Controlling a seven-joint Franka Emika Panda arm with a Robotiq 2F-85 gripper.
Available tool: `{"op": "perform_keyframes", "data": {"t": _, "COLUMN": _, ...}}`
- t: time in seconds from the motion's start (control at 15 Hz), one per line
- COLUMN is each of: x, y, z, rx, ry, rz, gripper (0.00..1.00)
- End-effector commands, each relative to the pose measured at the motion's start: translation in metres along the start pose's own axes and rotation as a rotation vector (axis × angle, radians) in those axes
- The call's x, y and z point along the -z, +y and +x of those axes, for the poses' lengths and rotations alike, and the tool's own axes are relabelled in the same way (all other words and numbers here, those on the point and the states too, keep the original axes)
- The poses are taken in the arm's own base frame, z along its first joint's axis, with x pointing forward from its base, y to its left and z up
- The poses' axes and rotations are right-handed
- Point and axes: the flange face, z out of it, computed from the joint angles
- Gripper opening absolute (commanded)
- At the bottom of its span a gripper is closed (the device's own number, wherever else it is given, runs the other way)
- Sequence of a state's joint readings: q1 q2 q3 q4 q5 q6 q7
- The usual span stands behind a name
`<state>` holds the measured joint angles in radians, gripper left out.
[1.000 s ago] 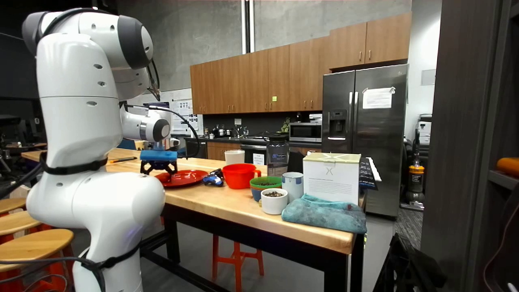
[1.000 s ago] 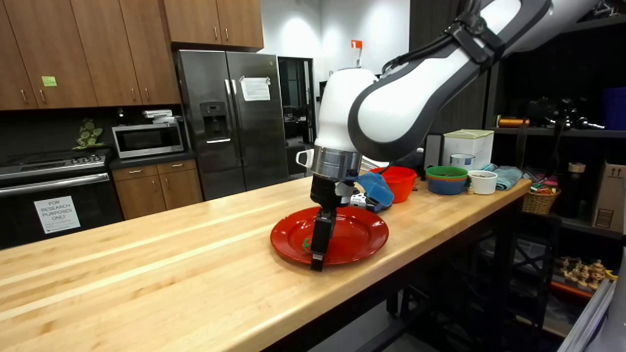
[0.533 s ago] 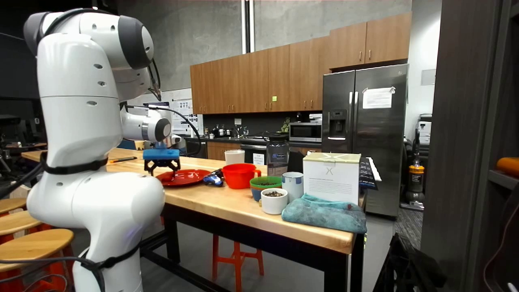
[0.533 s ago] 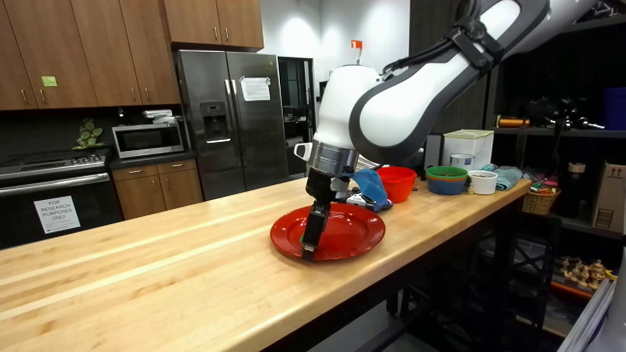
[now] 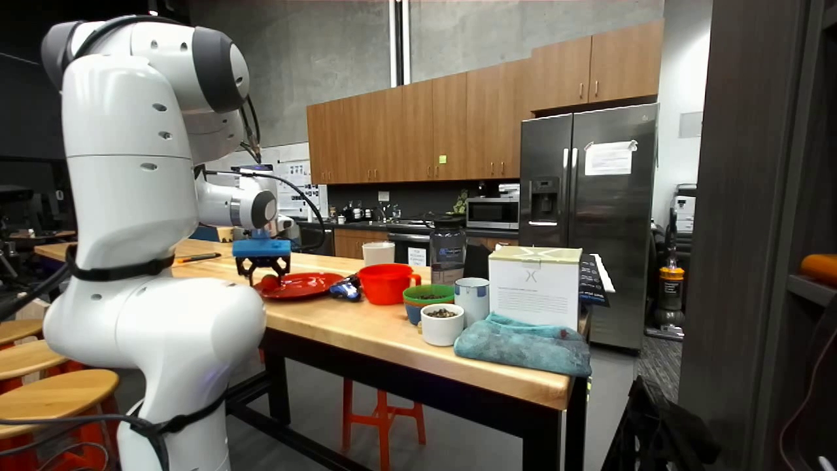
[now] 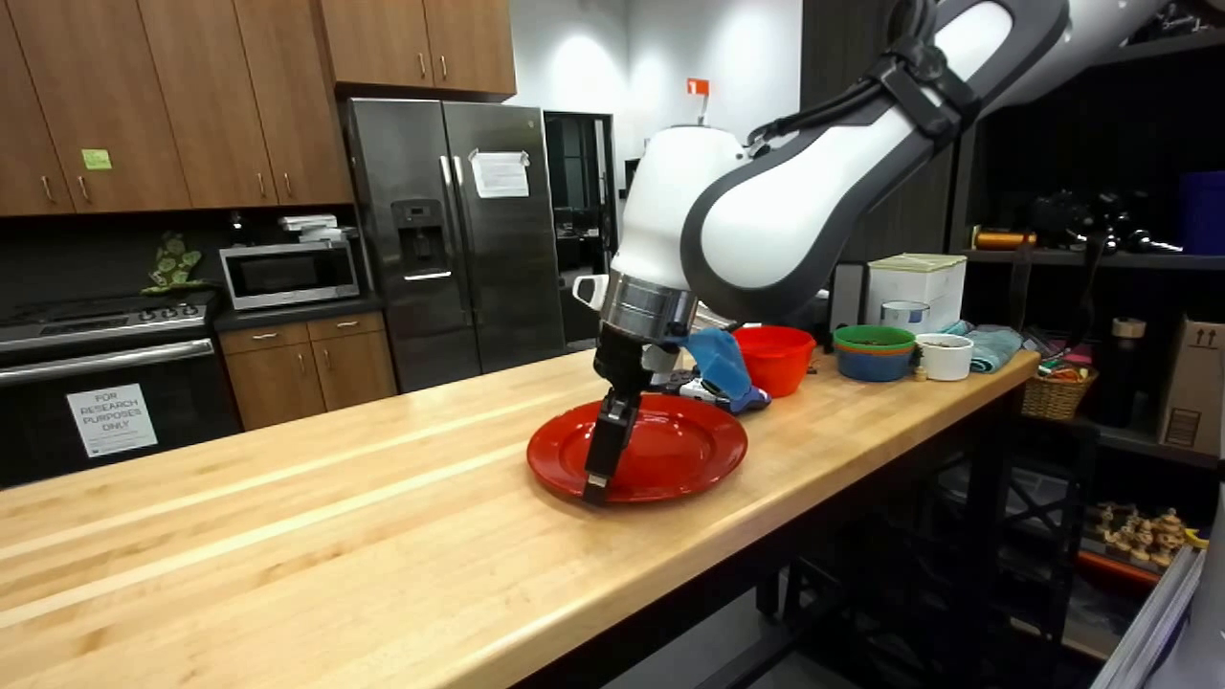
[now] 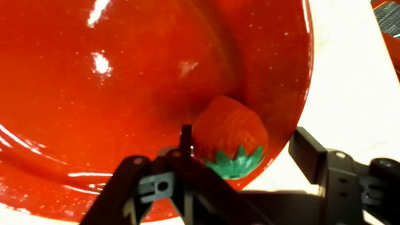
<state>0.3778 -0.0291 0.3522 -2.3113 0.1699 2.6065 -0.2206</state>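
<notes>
On a glossy red plate (image 7: 93, 109) lies a red strawberry (image 7: 229, 131) with a green leafy cap, close to the rim. My gripper (image 7: 247, 147) reaches down around it with its jaws apart. The left finger is right beside the strawberry, perhaps touching it, while a clear gap separates the berry from the right-hand fingertip (image 7: 307, 153). In an exterior view the strawberry (image 5: 269, 282) shows as a small red ball between the fingers. In an exterior view the gripper (image 6: 595, 490) stands over the near rim of the plate (image 6: 689, 445) and hides the strawberry.
Beyond the plate are a blue and white controller-like object (image 5: 345, 288) and a red bowl (image 6: 780, 364). Further along stand stacked green and blue bowls (image 6: 873, 349), a white cup (image 6: 946, 357), a white box (image 5: 535, 286) and a teal cloth (image 5: 523, 347). The table edge runs close by.
The gripper has shifted slightly, leftward and up in an exterior view, and the plate has slid a little the same way. Its jaws look slightly closer together, and the strawberry now shows between them.
</notes>
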Motion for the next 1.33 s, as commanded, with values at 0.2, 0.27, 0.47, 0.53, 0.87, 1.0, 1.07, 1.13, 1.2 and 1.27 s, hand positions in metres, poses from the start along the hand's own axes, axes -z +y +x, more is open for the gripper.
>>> {"op": "perform_keyframes", "data": {"t": 0.2, "x": 0.0, "y": 0.003, "z": 0.003, "rx": -0.004, "ry": 0.005, "rz": -0.013, "gripper": 0.21}}
{"op": "perform_keyframes", "data": {"t": 0.27, "x": 0.001, "y": 0.004, "z": 0.003, "rx": -0.003, "ry": 0.008, "rz": -0.015, "gripper": 0.19}}
{"op": "perform_keyframes", "data": {"t": 0.47, "x": 0.001, "y": 0.004, "z": 0.003, "rx": -0.005, "ry": 0.007, "rz": -0.013, "gripper": 0.69}}
{"op": "perform_keyframes", "data": {"t": 0.53, "x": 0.001, "y": 0.005, "z": 0.003, "rx": -0.006, "ry": 0.007, "rz": -0.013, "gripper": 0.74}}
{"op": "perform_keyframes", "data": {"t": 0.87, "x": 0.006, "y": 0.013, "z": 0.003, "rx": -0.021, "ry": 0.015, "rz": -0.021, "gripper": 1.0}}
{"op": "perform_keyframes", "data": {"t": 1.0, "x": 0.011, "y": 0.017, "z": 0.002, "rx": -0.026, "ry": 0.006, "rz": -0.019, "gripper": 1.0}}
{"op": "perform_keyframes", "data": {"t": 1.07, "x": 0.016, "y": 0.018, "z": 0.002, "rx": -0.026, "ry": -0.002, "rz": -0.017, "gripper": 1.0}}
{"op": "perform_keyframes", "data": {"t": 1.13, "x": 0.023, "y": 0.021, "z": 0.002, "rx": -0.03, "ry": -0.011, "rz": -0.019, "gripper": 1.0}}
{"op": "perform_keyframes", "data": {"t": 1.2, "x": 0.027, "y": 0.025, "z": 0.003, "rx": -0.039, "ry": -0.009, "rz": -0.023, "gripper": 1.0}}
{"op": "perform_keyframes", "data": {"t": 1.27, "x": 0.031, "y": 0.029, "z": 0.004, "rx": -0.047, "ry": -0.007, "rz": -0.032, "gripper": 1.0}}
